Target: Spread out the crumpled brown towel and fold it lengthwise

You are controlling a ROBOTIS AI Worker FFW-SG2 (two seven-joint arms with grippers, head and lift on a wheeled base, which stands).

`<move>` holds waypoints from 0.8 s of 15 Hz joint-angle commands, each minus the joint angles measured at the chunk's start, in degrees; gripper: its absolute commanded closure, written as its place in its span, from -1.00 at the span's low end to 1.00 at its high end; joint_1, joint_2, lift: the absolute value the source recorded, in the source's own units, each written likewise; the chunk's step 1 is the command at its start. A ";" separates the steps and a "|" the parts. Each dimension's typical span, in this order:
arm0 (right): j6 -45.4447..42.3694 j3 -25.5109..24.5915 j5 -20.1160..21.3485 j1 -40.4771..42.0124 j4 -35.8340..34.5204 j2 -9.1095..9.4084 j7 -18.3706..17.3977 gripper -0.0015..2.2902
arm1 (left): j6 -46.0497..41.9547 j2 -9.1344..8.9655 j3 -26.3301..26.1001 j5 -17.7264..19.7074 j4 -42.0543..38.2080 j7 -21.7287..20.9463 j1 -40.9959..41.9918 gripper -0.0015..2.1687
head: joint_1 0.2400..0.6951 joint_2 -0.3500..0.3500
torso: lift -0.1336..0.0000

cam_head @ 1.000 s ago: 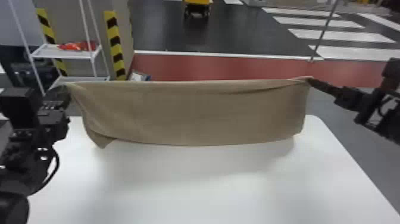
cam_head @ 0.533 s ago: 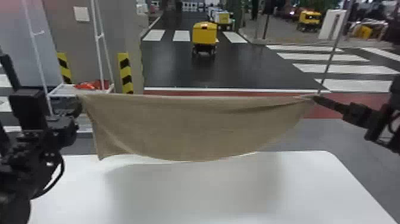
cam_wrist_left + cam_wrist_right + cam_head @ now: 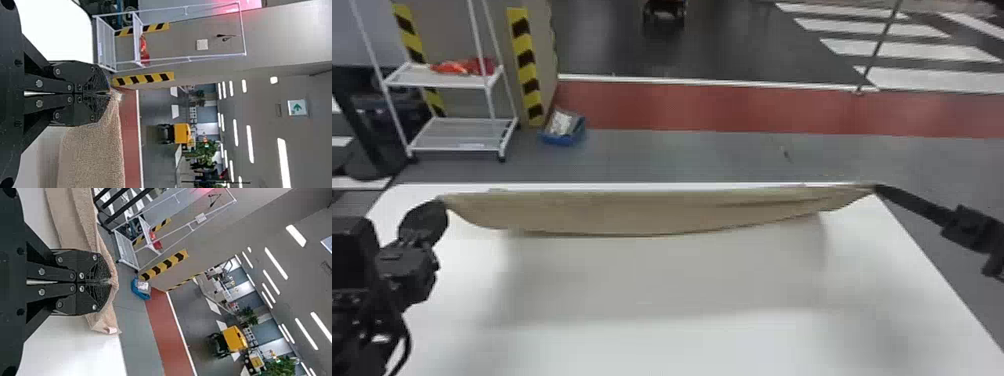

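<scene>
From the head, we looked forward and down across the white table (image 3: 712, 345). From both wrists, close to the brown towel (image 3: 632, 212), we faced the room beyond; all three views shared the white rack (image 3: 464, 131).

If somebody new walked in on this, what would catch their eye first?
Probably the brown towel, stretched nearly the full width of the white table between the closed jaws of the left gripper and right gripper. Next, the black-and-yellow striped strips behind the table's far left, beside a white rack holding something red.
</scene>
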 commanded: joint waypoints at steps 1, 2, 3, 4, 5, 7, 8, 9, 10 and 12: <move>1.85 -4.41 -1.17 6.45 -3.35 0.07 1.59 0.13 | 0.74 -0.88 0.19 -2.43 -2.34 0.30 4.52 0.31 | 0.98 -0.36 | -0.85; 2.55 -6.00 -1.97 9.00 -4.76 0.51 2.73 0.13 | 1.09 -1.05 -0.07 -2.87 -3.39 0.65 6.02 0.31 | 1.00 -0.39 | -0.85; 2.55 -7.14 -2.41 11.02 -6.25 1.12 3.43 0.13 | 1.44 -1.05 -0.42 -3.40 -4.36 1.53 7.25 0.31 | 1.00 -0.42 | -0.85; 2.73 -8.98 -3.02 13.48 -7.83 1.91 4.31 0.13 | 1.62 -1.05 -0.60 -4.45 -5.85 1.97 8.83 0.31 | 1.00 -0.44 | -0.85; 2.90 -10.92 -2.93 15.33 -9.33 3.06 5.37 0.13 | 1.97 -1.75 -0.33 -5.33 -7.26 2.58 10.59 0.31 | 1.00 -0.49 | -0.85; 4.13 -14.43 -3.64 17.61 -10.91 4.81 7.83 0.13 | 2.50 -2.46 0.63 -5.77 -9.63 3.64 14.19 0.31 | 1.00 -0.53 | -0.85; 4.31 -15.58 -4.69 19.28 -11.44 5.08 8.53 0.13 | 2.50 -2.63 1.07 -6.39 -10.69 4.69 15.95 0.31 | 1.00 -0.55 | -0.85; 4.13 -16.10 -5.39 20.95 -11.96 5.34 9.06 0.13 | 2.50 -2.81 1.78 -6.39 -11.83 5.04 17.88 0.31 | 1.00 -0.57 | -0.85; 3.96 -16.98 -5.57 22.36 -13.11 5.96 9.50 0.13 | 2.50 -3.34 2.57 -6.39 -12.71 5.22 19.38 0.31 | 1.00 -0.58 | -0.85; 4.13 -20.06 -5.83 25.08 -13.98 7.01 10.55 0.13 | 2.67 -3.78 2.22 -6.65 -13.68 5.75 21.14 0.31 | 1.00 -0.60 | -0.85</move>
